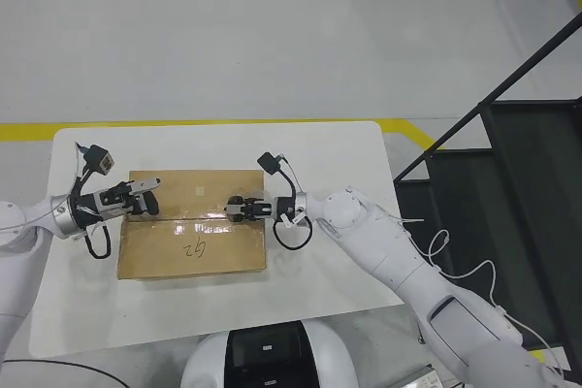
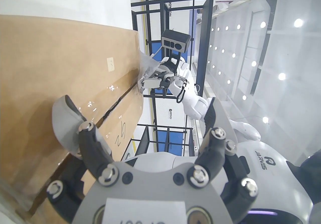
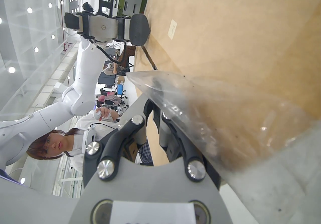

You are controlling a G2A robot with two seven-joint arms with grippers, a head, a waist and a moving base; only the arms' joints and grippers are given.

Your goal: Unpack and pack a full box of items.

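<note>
A closed cardboard box (image 1: 194, 247) (image 2: 62, 54) (image 3: 238, 21) lies on the white table (image 1: 320, 155), with clear tape (image 3: 213, 114) (image 2: 148, 64) along its top seam. My right gripper (image 1: 235, 209) (image 3: 156, 112) sits over the seam near the box's right end, shut on a loose strip of that tape lifted off the cardboard. My left gripper (image 1: 151, 194) (image 2: 139, 112) is at the box's left end, open, with one finger (image 2: 67, 119) resting on the box top and nothing held. The box's contents are hidden.
The box takes up the middle of the table, with bare white surface on its right side and along the far edge. A black metal stair frame (image 1: 524, 165) stands beyond the table's right edge. A yellow floor line (image 1: 19, 131) runs behind the table.
</note>
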